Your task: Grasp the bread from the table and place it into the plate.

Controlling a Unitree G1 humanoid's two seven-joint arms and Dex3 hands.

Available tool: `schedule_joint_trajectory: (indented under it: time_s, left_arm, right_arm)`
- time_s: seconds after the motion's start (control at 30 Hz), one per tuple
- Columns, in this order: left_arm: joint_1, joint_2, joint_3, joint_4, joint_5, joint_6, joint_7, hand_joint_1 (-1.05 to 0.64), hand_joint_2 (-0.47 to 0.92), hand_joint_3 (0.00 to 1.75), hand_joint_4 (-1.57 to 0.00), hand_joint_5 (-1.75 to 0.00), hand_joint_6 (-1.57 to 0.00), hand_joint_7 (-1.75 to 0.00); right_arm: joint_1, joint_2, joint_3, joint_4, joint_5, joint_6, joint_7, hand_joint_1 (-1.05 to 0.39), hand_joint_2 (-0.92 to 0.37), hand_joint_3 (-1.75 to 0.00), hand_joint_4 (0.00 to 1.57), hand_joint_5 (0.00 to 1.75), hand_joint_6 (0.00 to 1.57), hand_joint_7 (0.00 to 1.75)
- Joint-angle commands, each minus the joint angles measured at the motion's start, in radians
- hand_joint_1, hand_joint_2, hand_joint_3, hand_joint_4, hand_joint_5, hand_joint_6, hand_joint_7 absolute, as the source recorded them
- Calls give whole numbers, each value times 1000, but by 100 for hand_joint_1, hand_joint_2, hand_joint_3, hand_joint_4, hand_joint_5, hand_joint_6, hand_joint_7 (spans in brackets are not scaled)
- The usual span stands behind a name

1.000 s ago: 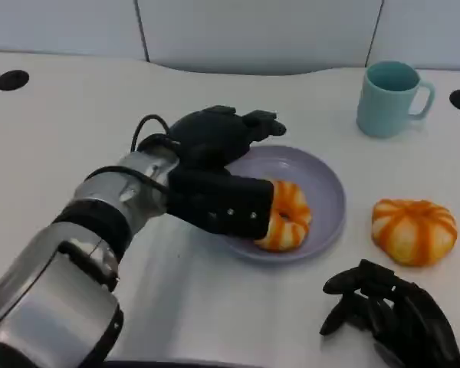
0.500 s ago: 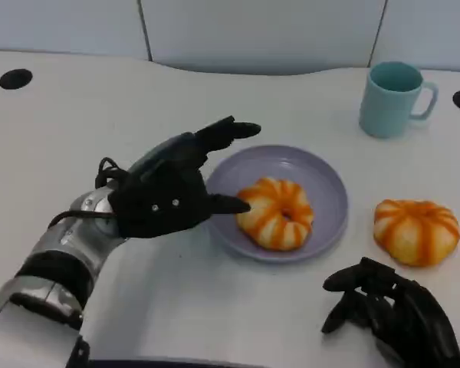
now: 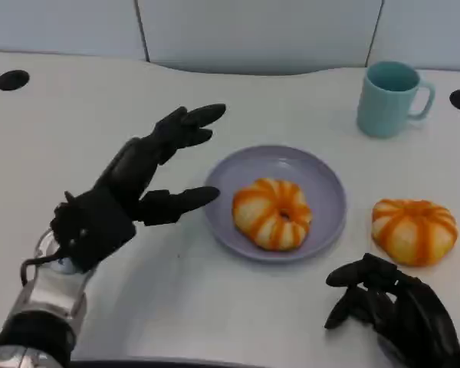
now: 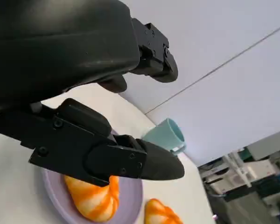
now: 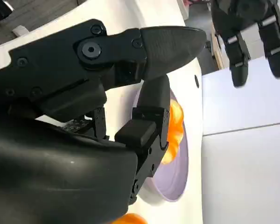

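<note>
One bread (image 3: pixel 273 213) lies in the plate (image 3: pixel 328 184), slightly toward its near left side, and nothing touches it. The left hand (image 3: pixel 130 188) hangs over the worktop (image 3: pixel 77 115) just left of the plate with its fingers spread and nothing in them, so the step in hand looks like the retreat after release. To do it well, the hand should lift and draw off leftward and toward the robot with the fingers kept apart, so that the lower fingertip stays well above the plate's rim and does not hook it and drag the plate. A second bread (image 3: pixel 413 230) sits on the worktop right of the plate, apart from it, with a cup (image 3: pixel 391 98) well behind. If that one is also wanted, the right hand (image 3: pixel 395 313) is the nearer; it rests at the near edge just before the bread, fingers curled in and seemingly empty, though the wrist view is too crowded to be sure. It would need to open wide and come down over the top, since the bread is broad and soft.
</note>
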Motion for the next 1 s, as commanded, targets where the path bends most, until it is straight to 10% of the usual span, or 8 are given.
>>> schedule_joint_trajectory:
  time_s: [0.03, 0.37, 0.57, 0.73, 1.0]
  left_arm:
    - [110, 4, 39, -115, -111, 31, -82, -77, 92, 32, -14, -84, -32, -24]
    - [342, -45, 98, -342, -312, 190, -183, -78, 92, 31, -19, -122, -41, -45]
    - [438, -62, 127, -399, -321, 243, -163, -74, 92, 31, -15, -171, -18, -122]
    - [513, -92, 152, -405, -307, 245, -119, -64, 92, 36, -22, -175, -10, -160]
    - [543, -99, 175, -372, -295, 252, -98, -61, 92, 32, -26, -175, -11, -168]
  right_arm:
    - [0, -4, -10, 6, 3, 14, -18, -40, -92, -36, 63, 152, 63, 107]
    - [5, -1, 9, -23, -20, 31, -51, -41, -92, -35, 63, 152, 62, 108]
    - [9, 0, 13, -40, -21, 44, -53, -38, -92, -36, 61, 152, 61, 109]
    - [-3, -6, 2, -33, -16, 47, -50, -39, -92, -36, 62, 153, 61, 110]
    - [-21, -8, -13, -6, -14, 23, -42, -35, -92, -39, 63, 151, 60, 112]
